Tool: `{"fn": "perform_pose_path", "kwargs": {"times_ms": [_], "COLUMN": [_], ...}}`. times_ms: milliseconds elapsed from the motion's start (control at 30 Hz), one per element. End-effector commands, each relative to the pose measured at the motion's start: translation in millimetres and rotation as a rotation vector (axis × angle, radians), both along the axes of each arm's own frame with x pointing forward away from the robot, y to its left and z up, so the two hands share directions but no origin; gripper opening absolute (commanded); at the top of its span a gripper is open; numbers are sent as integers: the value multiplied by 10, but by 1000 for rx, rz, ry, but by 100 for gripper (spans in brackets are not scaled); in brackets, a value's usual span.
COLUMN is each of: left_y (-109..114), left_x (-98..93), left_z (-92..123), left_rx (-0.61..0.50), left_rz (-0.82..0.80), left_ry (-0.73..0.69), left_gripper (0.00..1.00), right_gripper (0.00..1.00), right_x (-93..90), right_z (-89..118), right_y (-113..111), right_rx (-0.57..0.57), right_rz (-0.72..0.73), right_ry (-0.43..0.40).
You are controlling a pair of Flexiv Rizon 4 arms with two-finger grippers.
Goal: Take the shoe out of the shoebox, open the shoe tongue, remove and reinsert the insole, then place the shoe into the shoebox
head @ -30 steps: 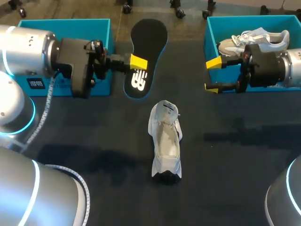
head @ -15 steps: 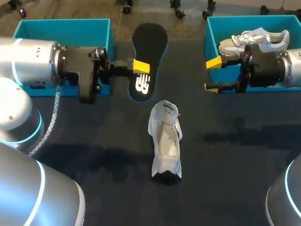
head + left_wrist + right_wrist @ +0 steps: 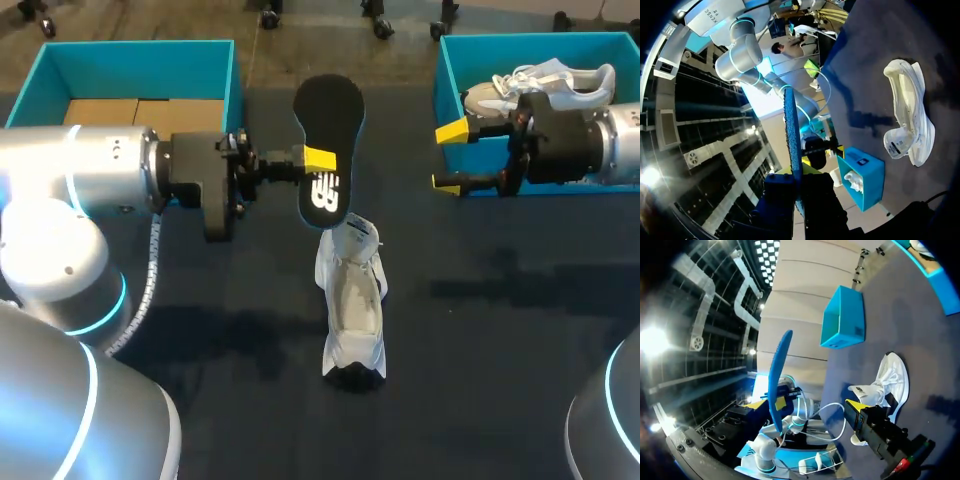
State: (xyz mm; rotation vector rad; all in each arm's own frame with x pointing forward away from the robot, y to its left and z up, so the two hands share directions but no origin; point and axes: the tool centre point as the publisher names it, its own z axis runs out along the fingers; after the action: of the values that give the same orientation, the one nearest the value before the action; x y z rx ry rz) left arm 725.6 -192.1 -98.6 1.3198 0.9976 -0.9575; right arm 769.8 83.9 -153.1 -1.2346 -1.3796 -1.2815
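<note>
1. Head view: the left gripper (image 3: 318,160) pinches the insole (image 3: 328,110) mid-length, over the far end of the shoe (image 3: 352,300) at table centre. The right gripper (image 3: 450,157) is wide and empty.
2. Left wrist view: the insole (image 3: 792,125) is edge-on and thin, so probably light and flexible.
3. Right wrist view: the shoe (image 3: 885,380) looks soft and is best steadied by its sides.
</note>
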Motion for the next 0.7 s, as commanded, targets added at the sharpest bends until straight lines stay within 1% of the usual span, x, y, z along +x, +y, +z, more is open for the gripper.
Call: {"fn": "perform_pose_path", "kwargs": {"times_ms": [33,100,400,533,700], "left_y": [-158,-176,-176,-215,-298], "left_x": [69,93,93,141,197], "left_z": [-109,-137,-137,-237,-347], "left_rx": [-18,-1,-1,11,32], "left_rz": [17,28,28,47,57], "left_ry": [25,56,56,57,21], "left_gripper": [0,0,0,0,0], "right_gripper": [100,100,100,100,100], "right_x": [166,194,194,251,306], "right_z": [-35,-46,-46,-38,-3], "right_y": [166,184,184,294,433], "right_rx": [15,2,2,-17,-39], "right_rz": [14,2,2,2,5], "right_ry": [-8,2,2,26,64]}}
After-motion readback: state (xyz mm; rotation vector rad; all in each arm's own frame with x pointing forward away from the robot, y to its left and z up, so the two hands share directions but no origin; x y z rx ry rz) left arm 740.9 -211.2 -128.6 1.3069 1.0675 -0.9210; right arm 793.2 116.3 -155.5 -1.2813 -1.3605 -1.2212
